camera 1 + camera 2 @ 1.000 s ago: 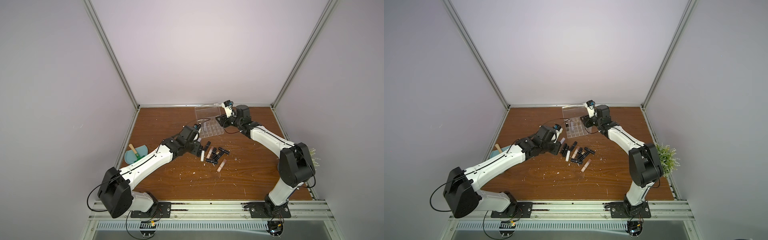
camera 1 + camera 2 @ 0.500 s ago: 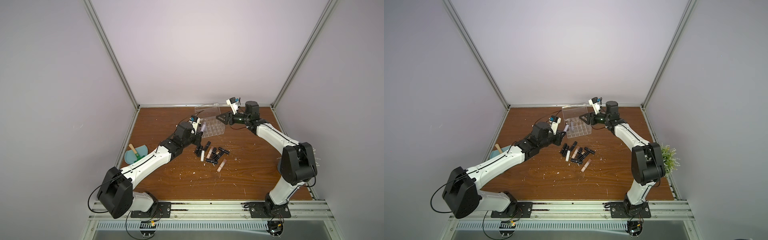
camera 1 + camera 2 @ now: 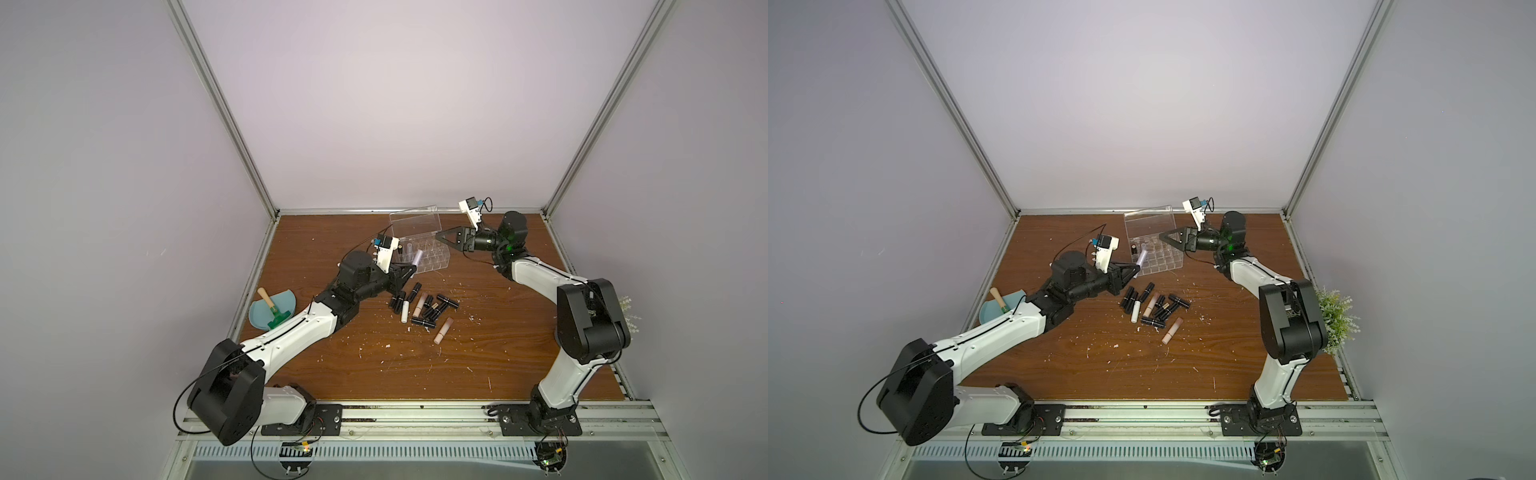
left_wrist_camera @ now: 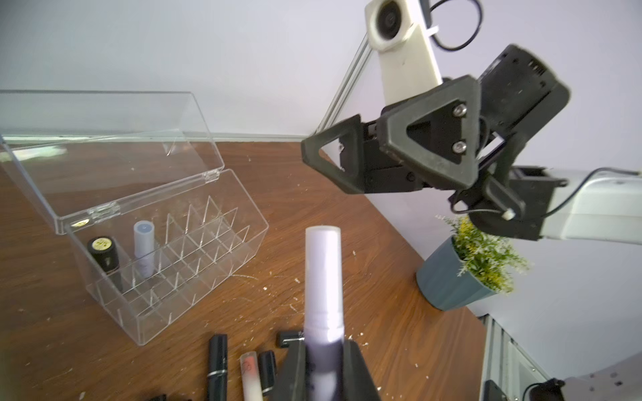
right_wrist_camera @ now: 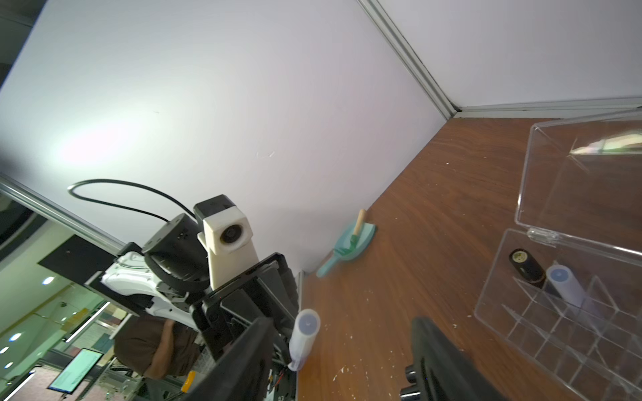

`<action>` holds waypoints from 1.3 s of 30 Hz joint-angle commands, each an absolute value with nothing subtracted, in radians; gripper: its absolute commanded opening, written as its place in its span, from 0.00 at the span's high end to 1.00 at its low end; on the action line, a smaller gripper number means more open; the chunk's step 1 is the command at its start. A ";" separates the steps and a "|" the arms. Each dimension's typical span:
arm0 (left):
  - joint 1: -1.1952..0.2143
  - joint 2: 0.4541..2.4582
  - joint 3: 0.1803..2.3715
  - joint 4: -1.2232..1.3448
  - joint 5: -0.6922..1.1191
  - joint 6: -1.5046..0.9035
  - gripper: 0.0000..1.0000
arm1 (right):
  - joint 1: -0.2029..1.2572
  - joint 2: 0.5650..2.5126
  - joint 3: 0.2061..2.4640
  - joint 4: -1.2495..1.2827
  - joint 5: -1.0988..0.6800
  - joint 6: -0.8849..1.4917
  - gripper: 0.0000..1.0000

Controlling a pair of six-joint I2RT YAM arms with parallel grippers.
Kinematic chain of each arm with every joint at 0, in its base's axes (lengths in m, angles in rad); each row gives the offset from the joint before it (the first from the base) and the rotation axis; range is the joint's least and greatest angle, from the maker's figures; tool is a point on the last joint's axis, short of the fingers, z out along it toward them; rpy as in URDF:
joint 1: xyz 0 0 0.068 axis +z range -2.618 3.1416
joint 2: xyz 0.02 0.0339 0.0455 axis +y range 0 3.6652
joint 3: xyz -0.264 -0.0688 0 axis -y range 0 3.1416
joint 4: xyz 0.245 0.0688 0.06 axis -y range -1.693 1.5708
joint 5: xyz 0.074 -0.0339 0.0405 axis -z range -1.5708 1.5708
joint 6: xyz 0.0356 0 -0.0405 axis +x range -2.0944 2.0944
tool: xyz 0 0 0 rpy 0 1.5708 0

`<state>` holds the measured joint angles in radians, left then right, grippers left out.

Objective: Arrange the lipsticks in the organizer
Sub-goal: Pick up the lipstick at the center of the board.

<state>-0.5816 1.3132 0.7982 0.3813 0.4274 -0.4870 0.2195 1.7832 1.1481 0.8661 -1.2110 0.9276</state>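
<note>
lavender lipstick (image 4: 323, 295): pinched at its lower end by the left fingers (image 3: 409, 271), which are closed hard on it. Most of the tube sticks out free and tilted, near the organizer (image 3: 436, 261) but not over it yet.

Organizer sits just above frame centre in both top views, lid (image 3: 415, 220) up. Slotted in at its left end: black tube (image 4: 103, 255) and pale tube (image 4: 144, 250). Loose lipsticks (image 3: 428, 309) lie on the desk (image 3: 374, 365), just below the box in frame.

Right fingers (image 3: 448, 237) are spread wide and empty, hovering off the box's right end.

Risks, my read:
- Low grip on a long slick tube, so it can pivot.
- Tilted entry could snag the dividers (image 4: 194, 239) and drag the light box, since nothing pins it.
- Arms are close, so a clash is possible.
</note>
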 commanded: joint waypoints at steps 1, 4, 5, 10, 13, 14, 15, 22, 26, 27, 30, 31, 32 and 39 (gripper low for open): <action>-0.571 1.276 0.787 0.494 0.491 -0.530 0.88 | 0.224 1.792 1.144 1.139 -1.267 1.118 0.29; -0.565 1.272 0.776 0.519 0.504 -0.545 0.89 | 0.229 1.826 1.140 1.365 -1.275 1.300 0.29; -0.564 1.272 0.773 0.526 0.506 -0.548 0.89 | 0.231 1.840 1.141 1.433 -1.275 1.351 0.28; -0.563 1.276 0.776 0.537 0.522 -0.561 0.89 | 0.239 1.926 1.179 1.761 -1.271 1.659 0.38; -0.562 1.276 0.782 0.526 0.523 -0.558 0.89 | 0.262 1.941 1.200 1.790 -1.292 1.688 0.42; -0.560 1.276 0.781 0.527 0.523 -0.560 0.89 | 0.272 1.936 1.202 1.778 -1.298 1.679 0.43; -0.558 1.273 0.782 0.526 0.525 -0.561 0.89 | 0.282 1.929 1.204 1.761 -1.303 1.662 0.43; -0.549 1.256 0.781 0.506 0.520 -0.557 0.89 | 0.305 1.857 1.181 1.536 -1.320 1.449 0.47; -0.544 1.256 0.783 0.502 0.519 -0.557 0.89 | 0.326 1.845 1.187 1.518 -1.333 1.433 0.52; -0.542 1.259 0.784 0.501 0.520 -0.555 0.89 | 0.330 1.841 1.189 1.516 -1.337 1.430 0.54; -0.543 1.261 0.793 0.490 0.516 -0.548 0.89 | 0.343 1.838 1.192 1.488 -1.351 1.406 0.57; -0.542 1.261 0.796 0.484 0.515 -0.546 0.89 | 0.346 1.838 1.193 1.482 -1.354 1.401 0.58; -0.541 1.260 0.801 0.480 0.515 -0.544 0.89 | 0.349 1.837 1.195 1.482 -1.356 1.401 0.59; -0.542 1.256 0.808 0.472 0.518 -0.544 0.89 | 0.365 1.830 1.200 1.446 -1.360 1.372 0.61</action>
<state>-0.5529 1.2739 0.7826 0.4755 0.5087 -0.5507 0.3553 1.8709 1.1572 1.4334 -1.3418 1.4059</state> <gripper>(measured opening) 0.173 0.396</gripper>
